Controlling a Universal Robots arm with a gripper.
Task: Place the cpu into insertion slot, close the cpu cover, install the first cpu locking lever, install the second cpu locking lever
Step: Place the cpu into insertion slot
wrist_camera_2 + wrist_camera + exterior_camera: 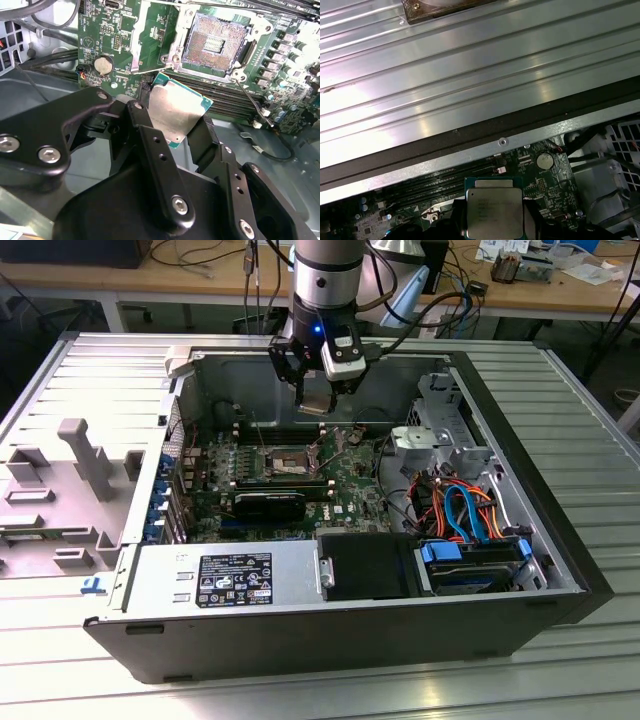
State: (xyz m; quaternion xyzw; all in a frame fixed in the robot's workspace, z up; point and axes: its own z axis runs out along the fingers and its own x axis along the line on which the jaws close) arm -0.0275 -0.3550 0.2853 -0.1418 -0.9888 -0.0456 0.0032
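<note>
My gripper (313, 400) hangs over the back of the open computer case, shut on the cpu (316, 405). The chip's silvery top shows between the black fingers (142, 130) in both wrist views, cpu (176, 111) and cpu (494, 212). The insertion slot (215, 42) lies bare, its tan-gold contact field exposed, on the green board a short way beyond the chip. In the exterior view the insertion slot (283, 458) sits below and toward the exterior view's left of the gripper. The cpu cover (152, 35) stands flipped open beside the slot. Thin wire locking levers (251, 101) stick out, unlatched.
Long black memory slots (235, 97) run between chip and socket. A black card (270, 506), a power supply (225, 575) and a drive bay with blue and orange cables (462, 508) crowd the case. The case wall (240, 390) rises behind the gripper. A grey plastic shroud (85, 455) lies outside.
</note>
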